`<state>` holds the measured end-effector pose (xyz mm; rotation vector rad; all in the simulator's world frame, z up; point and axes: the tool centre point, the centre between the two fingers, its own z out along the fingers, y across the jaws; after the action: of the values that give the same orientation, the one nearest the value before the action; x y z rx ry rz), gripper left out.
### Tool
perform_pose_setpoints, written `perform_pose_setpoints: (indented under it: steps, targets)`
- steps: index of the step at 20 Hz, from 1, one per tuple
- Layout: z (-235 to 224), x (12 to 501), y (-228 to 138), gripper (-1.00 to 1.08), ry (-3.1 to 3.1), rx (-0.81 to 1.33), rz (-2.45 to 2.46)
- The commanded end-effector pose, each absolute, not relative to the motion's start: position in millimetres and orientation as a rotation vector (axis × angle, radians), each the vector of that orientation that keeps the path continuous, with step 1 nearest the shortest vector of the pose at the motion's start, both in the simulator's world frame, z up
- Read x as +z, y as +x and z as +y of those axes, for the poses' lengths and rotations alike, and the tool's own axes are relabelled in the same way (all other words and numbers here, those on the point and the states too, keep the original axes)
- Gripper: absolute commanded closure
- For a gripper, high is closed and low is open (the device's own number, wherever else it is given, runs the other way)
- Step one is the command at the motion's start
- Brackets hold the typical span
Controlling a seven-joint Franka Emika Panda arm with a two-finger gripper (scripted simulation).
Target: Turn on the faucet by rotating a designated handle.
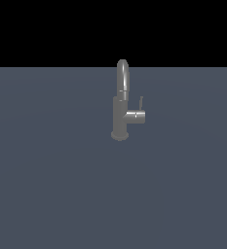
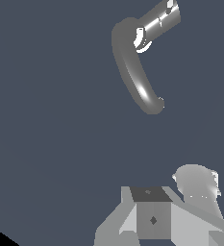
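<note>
The faucet (image 1: 121, 114) is a dull-grey tap with an upright body, a round base and an arched spout. It stands on the grey-blue floor, a little to the exterior view's right of centre. Its stubby side cylinder (image 1: 135, 117) points to that view's right. The handle (image 1: 141, 103), a thin dark lever, stands up from the cylinder's end. The wrist view looks down on the spout (image 2: 135, 72) and the side cylinder (image 2: 159, 21); the lever is barely discernible there. My gripper (image 2: 152, 211) shows only as grey blocks at the frame's edge, well away from the faucet. I cannot tell how its jaws stand.
The flat grey-blue floor (image 1: 51, 185) spreads all around the faucet, with black background behind it. The arm does not appear in the exterior view.
</note>
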<state>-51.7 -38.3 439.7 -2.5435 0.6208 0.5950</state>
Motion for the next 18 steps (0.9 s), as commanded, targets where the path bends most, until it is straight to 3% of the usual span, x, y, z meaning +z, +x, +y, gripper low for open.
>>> perform_pose_setpoints:
  steps: [1,18]
  targets:
    - [-42.7,431.4,-38.4,1.08,-2.488,0.634,0.660]
    - [-76.8,354.3,41.0,1.08,-2.059,0.886,0.906]
